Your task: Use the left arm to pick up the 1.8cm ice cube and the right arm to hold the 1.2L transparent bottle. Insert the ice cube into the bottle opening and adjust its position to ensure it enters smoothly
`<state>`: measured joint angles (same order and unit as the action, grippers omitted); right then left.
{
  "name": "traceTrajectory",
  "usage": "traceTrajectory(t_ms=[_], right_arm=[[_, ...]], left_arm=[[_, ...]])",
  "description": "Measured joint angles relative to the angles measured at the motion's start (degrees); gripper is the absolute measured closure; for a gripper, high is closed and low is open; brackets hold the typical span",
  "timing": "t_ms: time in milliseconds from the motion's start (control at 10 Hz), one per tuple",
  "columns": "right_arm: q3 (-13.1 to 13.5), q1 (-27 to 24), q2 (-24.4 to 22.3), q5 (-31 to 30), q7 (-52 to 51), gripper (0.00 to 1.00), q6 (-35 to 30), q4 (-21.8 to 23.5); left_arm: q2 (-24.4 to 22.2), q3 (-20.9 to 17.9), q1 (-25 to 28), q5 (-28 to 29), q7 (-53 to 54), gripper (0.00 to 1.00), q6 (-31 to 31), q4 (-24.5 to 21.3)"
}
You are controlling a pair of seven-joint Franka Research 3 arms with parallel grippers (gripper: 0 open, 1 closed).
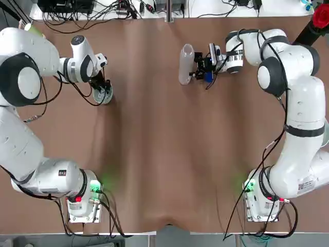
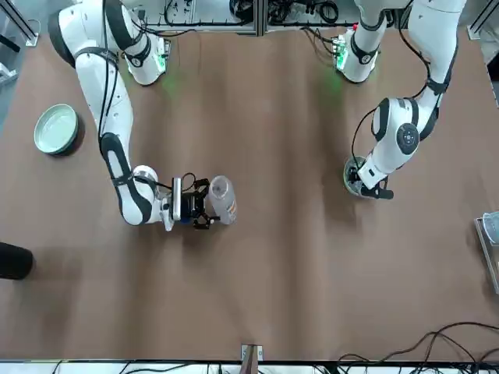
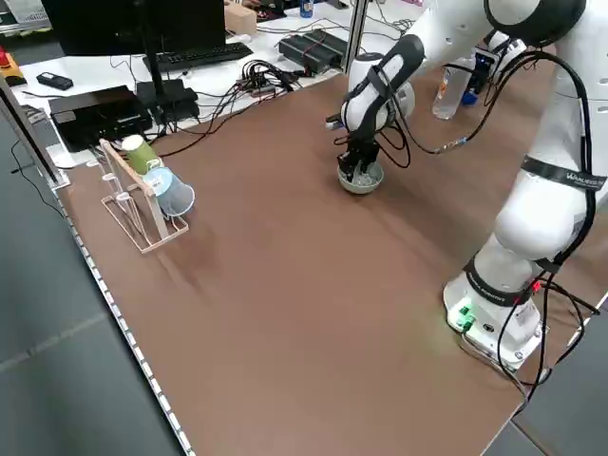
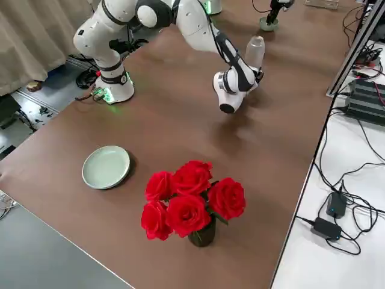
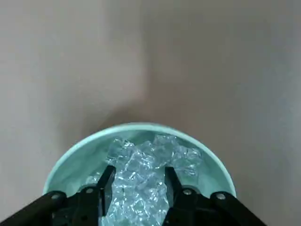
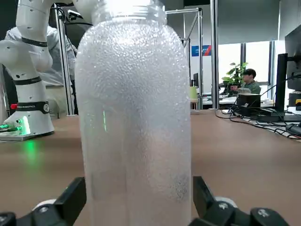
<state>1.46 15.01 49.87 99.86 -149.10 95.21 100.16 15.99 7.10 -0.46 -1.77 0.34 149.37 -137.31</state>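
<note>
Picking the ice cube is the step in hand. Left gripper (image 5: 136,181) sits down in the small green bowl (image 5: 66,162) of ice cubes (image 5: 141,165) at the table's far left. Fingers (image 5: 106,181) are only partly closed onto the pile, a wide gap between the tips. Ice sits in that gap, but whether a single cube is actually pinched I cannot tell; cubes are clear and heaped together.

Right gripper (image 6: 136,197) is at the far centre-right of the table, level, jaws on either side of the bottle (image 1: 186,63). Bottle stands upright on the table, neck up, opening (image 6: 129,7) uncapped. Fingers (image 6: 70,200) sit right at the bottle's lower wall; looks like a grip, jaws wide around the body, though contact is not plainly shown. Blue piece beside the bottle is part of the gripper. Bowl and bottle are well apart.

Stage: early, cube not yet out of the bowl, nothing in the bottle.

Next move probably calls for a straight lift out of the bowl, checking that one cube comes up, then a carry across to above the opening. Neck is narrow, so the cube needs centring over the rim before release. Right arm needs to keep the bottle steady and upright.
</note>
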Motion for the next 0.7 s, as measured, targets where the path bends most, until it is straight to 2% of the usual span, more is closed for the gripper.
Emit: traceTrajectory(t_ms=[700], right_arm=[[0.0,0.0,0.1,0.0,0.0,0.0,0.0,0.0]], left_arm=[[-4.3,0.0,0.0,0.0,0.0,0.52,-4.0,0.3]])
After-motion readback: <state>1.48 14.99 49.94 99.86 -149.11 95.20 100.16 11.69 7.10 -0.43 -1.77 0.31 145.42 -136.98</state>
